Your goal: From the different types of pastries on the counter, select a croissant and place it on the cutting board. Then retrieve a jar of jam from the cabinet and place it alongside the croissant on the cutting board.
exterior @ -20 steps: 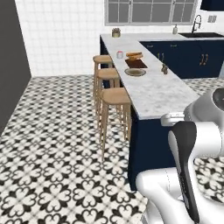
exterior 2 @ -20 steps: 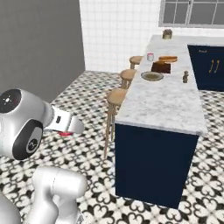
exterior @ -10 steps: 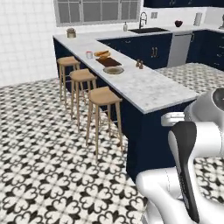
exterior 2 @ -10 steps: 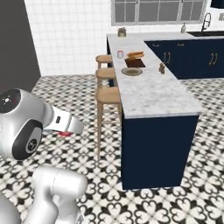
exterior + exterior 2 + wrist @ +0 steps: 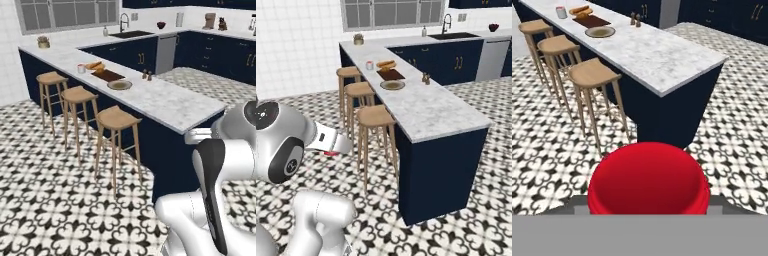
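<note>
At the bottom centre of the hand view, the gripper point(image 5: 647, 210) pinches the red jar of jam point(image 5: 647, 180), while the cutting board point(image 5: 592, 21) lies at the upper left.

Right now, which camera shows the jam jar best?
The hand view: the jam jar sits large and red at the bottom, its lid facing the camera. The right base view shows a small red sliver of it under the arm.

Three wooden stools point(image 5: 116, 120) stand on patterned black-and-white tile floor point(image 5: 45, 200) below a gridded window point(image 5: 391, 12).
</note>
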Robot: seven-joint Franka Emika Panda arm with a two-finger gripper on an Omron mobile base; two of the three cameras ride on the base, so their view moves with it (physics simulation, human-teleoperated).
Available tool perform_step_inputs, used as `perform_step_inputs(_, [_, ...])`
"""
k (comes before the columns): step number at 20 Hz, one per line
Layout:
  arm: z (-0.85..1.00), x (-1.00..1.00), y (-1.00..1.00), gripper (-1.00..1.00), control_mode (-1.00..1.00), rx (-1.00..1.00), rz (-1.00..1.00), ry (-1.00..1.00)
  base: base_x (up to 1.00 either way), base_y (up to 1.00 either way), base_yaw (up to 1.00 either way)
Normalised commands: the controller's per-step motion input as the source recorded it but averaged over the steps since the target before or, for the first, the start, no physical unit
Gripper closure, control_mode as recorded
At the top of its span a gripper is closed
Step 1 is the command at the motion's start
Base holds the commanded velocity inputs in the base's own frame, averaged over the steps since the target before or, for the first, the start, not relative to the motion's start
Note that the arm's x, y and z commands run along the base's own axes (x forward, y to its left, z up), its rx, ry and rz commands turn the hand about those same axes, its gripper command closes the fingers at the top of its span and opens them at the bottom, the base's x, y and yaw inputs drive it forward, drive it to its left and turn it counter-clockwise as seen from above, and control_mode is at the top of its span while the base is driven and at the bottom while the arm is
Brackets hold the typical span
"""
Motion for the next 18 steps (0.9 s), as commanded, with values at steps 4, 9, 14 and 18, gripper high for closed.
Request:
perform_step_inputs(4, [0.0, 0.0, 0.0, 1.0, 1.0, 0.0, 0.0, 0.0, 0.72, 1.0, -0.3])
perform_step_inputs(9, [0.0, 0.0, 0.0, 1.0, 1.0, 0.0, 0.0, 0.0, 0.69, 1.0, -0.3])
perform_step_inputs(14, [0.0, 0.0, 0.0, 1.0, 1.0, 0.0, 0.0, 0.0, 0.67, 1.0, -0.3])
perform_step_inputs(18, [0.0, 0.0, 0.0, 1.0, 1.0, 0.0, 0.0, 0.0, 0.68, 1.0, -0.31])
